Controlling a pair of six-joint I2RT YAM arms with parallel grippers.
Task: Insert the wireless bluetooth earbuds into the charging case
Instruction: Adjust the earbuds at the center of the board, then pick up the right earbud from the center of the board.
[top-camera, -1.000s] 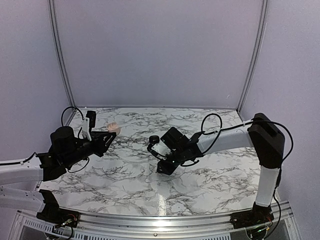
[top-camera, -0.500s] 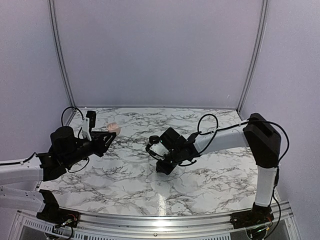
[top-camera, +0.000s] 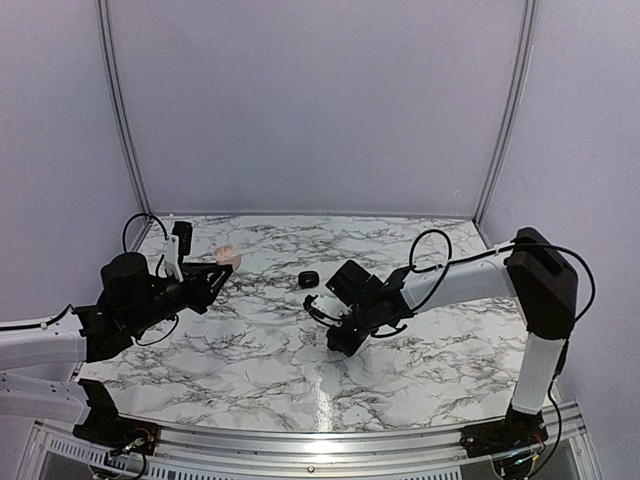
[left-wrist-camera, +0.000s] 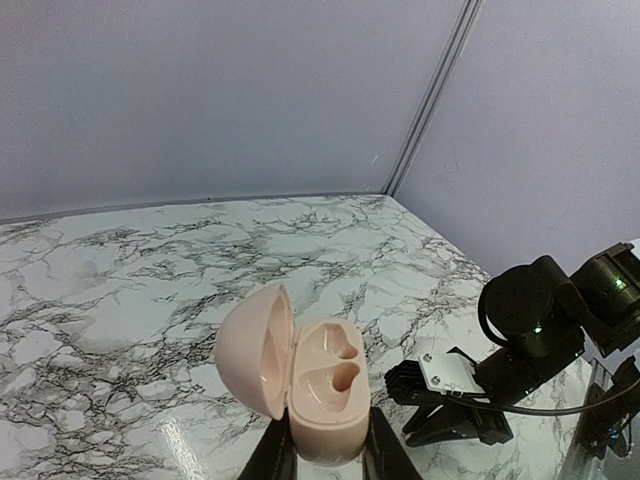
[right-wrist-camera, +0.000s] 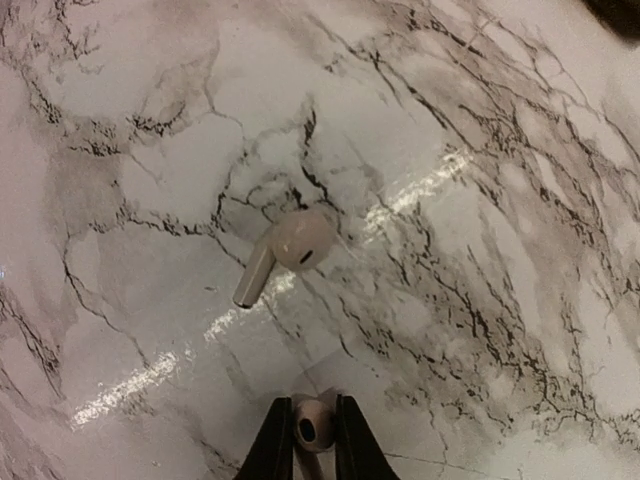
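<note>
So the left claw (left-wrist-camera: 325, 452) is clamping the base of the charging case (left-wrist-camera: 322, 385) and holding it at about 9 o'clock in the top view. It's looking raised off the surface (top-camera: 250, 350), with the lid hanging open and both wells showing empty. The right claw (right-wrist-camera: 305, 440) is pinching one earbud (right-wrist-camera: 312, 430) by its head, low near the middle of the surface, and I can't tell if it's off the marble yet. The second earbud (right-wrist-camera: 290, 245) is lying loose at about 10 o'clock from those fingertips, apart from them. Both buds are looking pale pink to me, matching the case. What I'm worrying about is that the grip is sitting on a slick rounded head, so the bud could be squirting out or twisting on the lift and leaving the stem pointing wrong for the well. The case is also being held only at its bottom end, so pushing a bud in could be tipping it or nudging the lid shut. Other stuff: a black rounded lump (top-camera: 310, 277) is sitting near the right claw at its 12 o'clock. It's lying close to the line toward the case, so I'm guessing the arm is needing to clear it.
</note>
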